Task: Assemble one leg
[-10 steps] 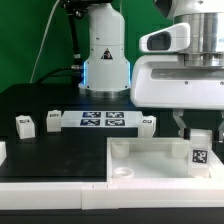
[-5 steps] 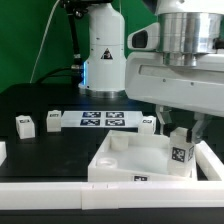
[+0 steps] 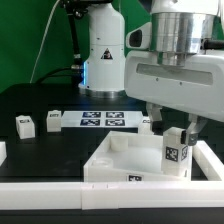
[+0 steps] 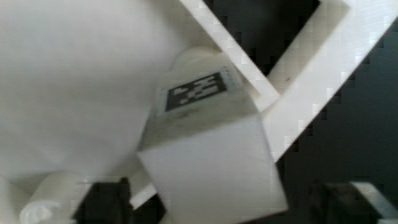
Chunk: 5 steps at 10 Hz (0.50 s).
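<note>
The gripper (image 3: 176, 132) is opening around the leg (image 3: 176, 153), which stands upright between its fingers, inside the white tray part (image 3: 112, 165) near one corner. To do well, keep the leg vertical and screw it firmly into the corner socket under the hand.

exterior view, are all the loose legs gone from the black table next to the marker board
No: two legs stand on the black table beside the marker board, while the claw lets go of another leg in the white tray part.
</note>
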Tool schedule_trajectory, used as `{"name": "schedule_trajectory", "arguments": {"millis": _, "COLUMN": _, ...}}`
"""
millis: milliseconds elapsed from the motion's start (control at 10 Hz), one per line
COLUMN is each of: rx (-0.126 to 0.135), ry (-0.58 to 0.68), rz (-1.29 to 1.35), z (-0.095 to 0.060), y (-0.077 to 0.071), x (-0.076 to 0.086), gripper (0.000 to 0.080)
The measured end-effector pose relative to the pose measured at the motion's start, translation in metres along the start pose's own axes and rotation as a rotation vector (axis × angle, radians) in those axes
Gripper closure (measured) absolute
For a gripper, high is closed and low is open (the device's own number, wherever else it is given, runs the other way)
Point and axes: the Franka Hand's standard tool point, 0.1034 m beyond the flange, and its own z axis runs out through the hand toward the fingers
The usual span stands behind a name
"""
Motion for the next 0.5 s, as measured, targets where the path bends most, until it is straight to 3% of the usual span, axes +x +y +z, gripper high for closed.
{"name": "schedule_trajectory", "arguments": {"millis": 100, "rx": 0.0, "ry": 0.0, "rz": 0.0, "z": 0.0, "y": 0.0, "x": 0.0, "gripper": 0.0165}}
{"name": "schedule_trajectory", "arguments": {"millis": 500, "rx": 0.0, "ry": 0.0, "rz": 0.0, "z": 0.0, "y": 0.0, "x": 0.0, "gripper": 0.015}}
